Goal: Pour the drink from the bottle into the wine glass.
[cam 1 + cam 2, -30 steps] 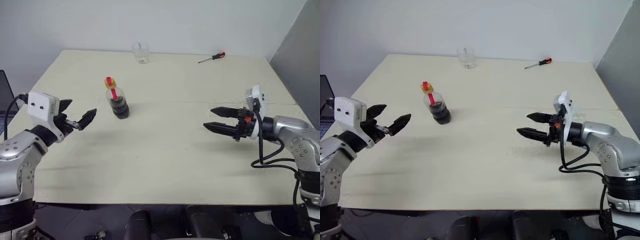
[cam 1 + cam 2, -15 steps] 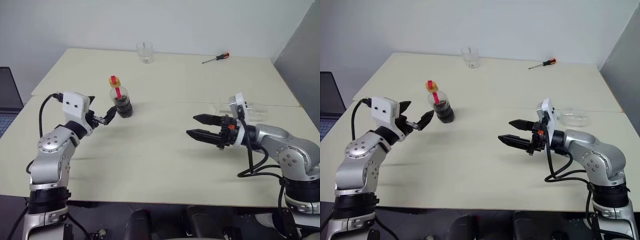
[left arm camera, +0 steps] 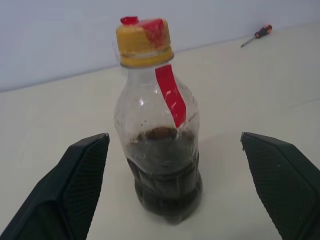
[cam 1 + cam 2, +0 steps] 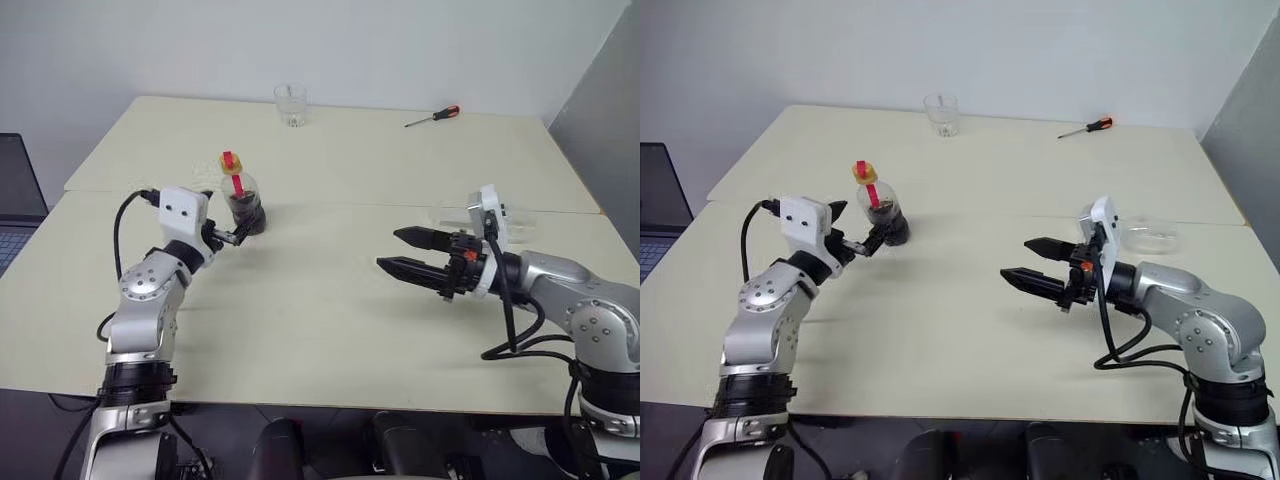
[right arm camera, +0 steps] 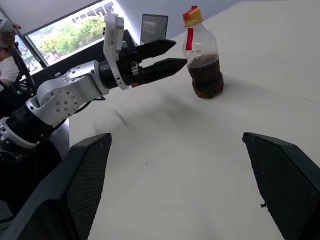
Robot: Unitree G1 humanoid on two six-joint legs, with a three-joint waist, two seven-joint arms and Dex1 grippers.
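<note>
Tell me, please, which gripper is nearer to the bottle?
Left. The left gripper is open right beside the bottle, not touching it; the right gripper hangs open far across the table.

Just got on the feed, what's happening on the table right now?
The left gripper is open and right up against the bottle, which stands upright with its cap on and dark drink in its lower half. From the wrist camera the bottle sits between the two fingers, not yet gripped. The right gripper is open and hangs over bare table, holding nothing. A clear tumbler and a screwdriver lie at the far edge. Nothing has been poured.
</note>
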